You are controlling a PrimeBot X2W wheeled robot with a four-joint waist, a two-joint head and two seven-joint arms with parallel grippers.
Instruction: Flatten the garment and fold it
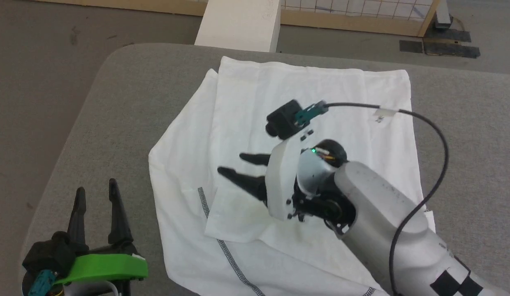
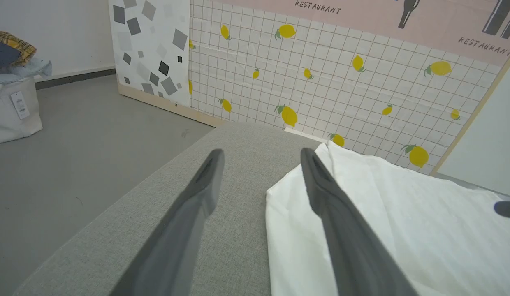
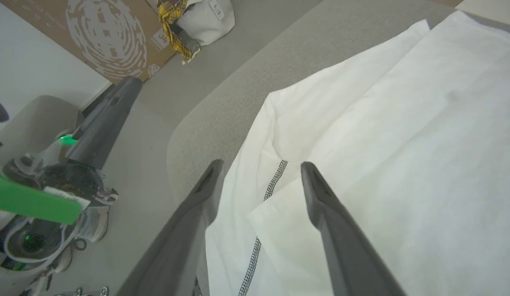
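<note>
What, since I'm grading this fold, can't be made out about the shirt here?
- Head view: the centre of the white shirt, hidden beneath the right gripper and its forearm; its near hem, cut off by the bottom edge.
- Left wrist view: its far side, cut off at the right edge.
- All views: where the sleeves lie, covered by the folded layers.

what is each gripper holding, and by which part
Nothing: the right gripper stands open over the white thin-fabric shirt, the left gripper open beside it.

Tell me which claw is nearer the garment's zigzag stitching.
Right. The right claw is open over the garment, fingers pointing toward the zigzag stitching; the left claw sits off the cloth, over the grey surface.
</note>
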